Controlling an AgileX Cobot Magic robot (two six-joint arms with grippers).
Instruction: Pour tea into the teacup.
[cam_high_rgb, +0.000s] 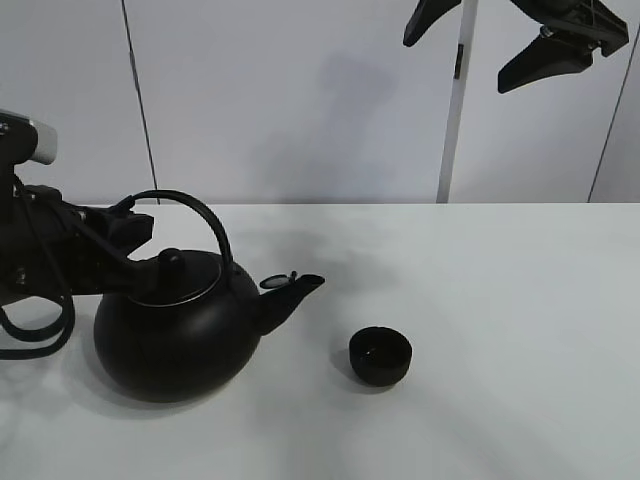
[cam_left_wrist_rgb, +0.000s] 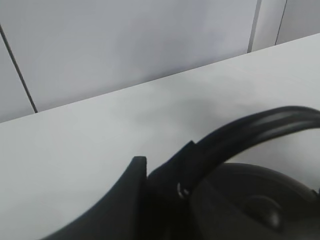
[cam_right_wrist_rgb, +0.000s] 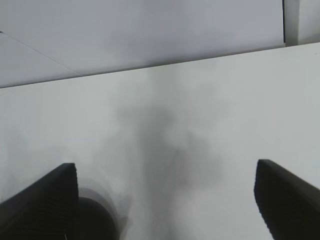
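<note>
The left gripper looks clamped on the kettle handle, and the right gripper hangs open overhead. The teacup sits just beyond the spout, toward the bench's right edge.

white table before pale panelled wall.

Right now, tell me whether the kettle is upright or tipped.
Upright. The kettle rests on its base on the table, lid on top, spout pointing sideways toward the teacup, not down over it.
</note>
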